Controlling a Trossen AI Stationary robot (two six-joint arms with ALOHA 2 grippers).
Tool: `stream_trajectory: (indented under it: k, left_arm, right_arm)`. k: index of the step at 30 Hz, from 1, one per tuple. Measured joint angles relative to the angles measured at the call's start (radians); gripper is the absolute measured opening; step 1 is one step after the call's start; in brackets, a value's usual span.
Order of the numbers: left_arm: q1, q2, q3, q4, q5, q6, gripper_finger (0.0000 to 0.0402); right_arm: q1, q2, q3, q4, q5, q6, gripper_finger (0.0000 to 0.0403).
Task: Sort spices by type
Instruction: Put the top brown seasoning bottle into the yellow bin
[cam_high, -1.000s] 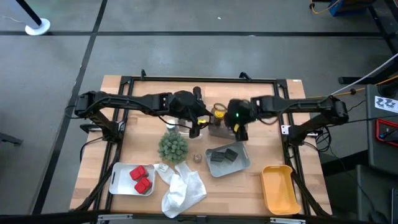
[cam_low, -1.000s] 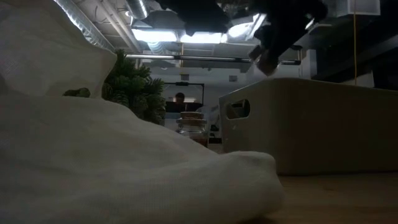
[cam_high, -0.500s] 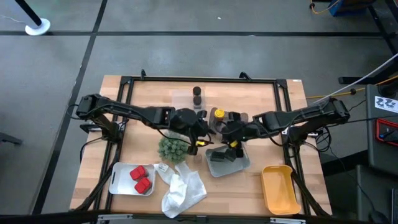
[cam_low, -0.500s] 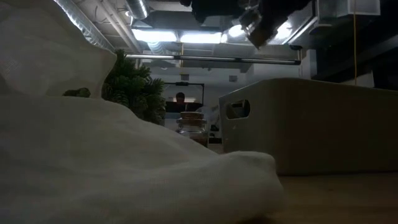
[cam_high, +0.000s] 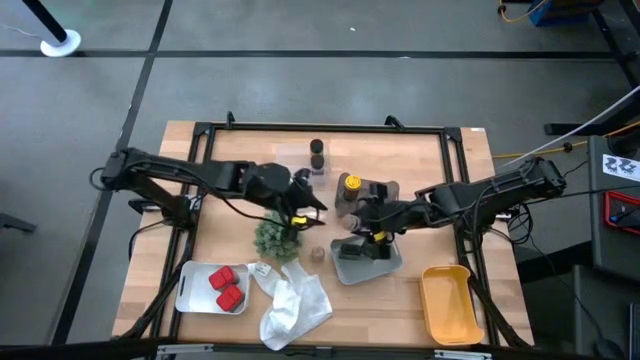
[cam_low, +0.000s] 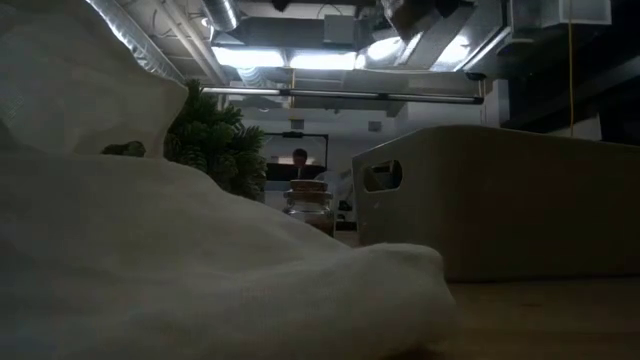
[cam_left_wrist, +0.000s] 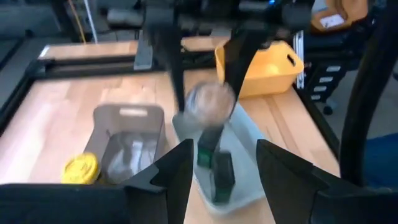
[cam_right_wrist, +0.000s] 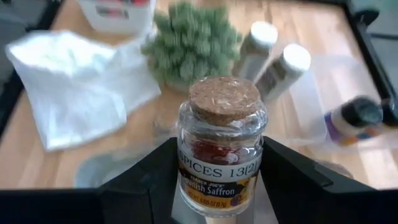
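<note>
Spices: two red packets (cam_high: 227, 287), two white-capped jars (cam_right_wrist: 275, 58).

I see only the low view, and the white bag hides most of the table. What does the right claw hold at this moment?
Observer: The right claw is shut on a cork-stoppered glass jar; its label reads Spanish Saffron.
Operator: Above which thing is it?
Observer: In the high view it hangs over the grey tray that holds the dark grey blocks.
Operator: And the left claw?
Observer: The left claw is open with nothing between its fingers, at the edge of the green plant.
</note>
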Motion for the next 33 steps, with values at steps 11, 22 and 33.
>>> stream_trajectory:
  k: [11, 22, 33]
  left_arm:
    - [-0.037, -0.051, 0.000, -0.056, -0.110, -0.030, 0.0166]
    - [-0.052, -0.049, -0.001, 0.091, -0.127, -0.002, 0.0166]
    - [-0.050, -0.048, -0.001, 0.096, -0.127, 0.001, 0.0166]
  right_arm:
    - [-0.002, -0.011, 0.000, 0.343, 0.015, -0.092, 0.0201]
    - [-0.001, -0.019, 0.000, 0.550, -0.001, -0.196, 0.0201]
    - [-0.002, -0.019, 0.000, 0.549, 0.005, -0.197, 0.0201]
